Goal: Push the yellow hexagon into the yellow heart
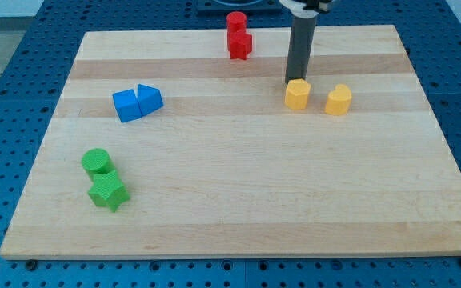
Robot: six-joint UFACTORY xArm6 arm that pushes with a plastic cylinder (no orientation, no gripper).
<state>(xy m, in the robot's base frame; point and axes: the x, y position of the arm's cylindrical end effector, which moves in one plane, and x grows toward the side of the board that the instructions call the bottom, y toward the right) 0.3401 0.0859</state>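
The yellow hexagon point(297, 94) lies on the wooden board toward the view's upper right. The yellow heart point(338, 100) lies a short gap to its right, not touching it. My tip point(292, 82) is the lower end of the dark rod coming down from the view's top. It stands at the hexagon's upper left edge, touching it or nearly so.
A red cylinder point(235, 21) and a red block point(240, 44) sit together near the board's top edge. A blue cube point(126, 106) and a blue triangular block point(150, 98) touch at the left. A green cylinder point(97, 162) and a green star point(107, 192) sit at the lower left.
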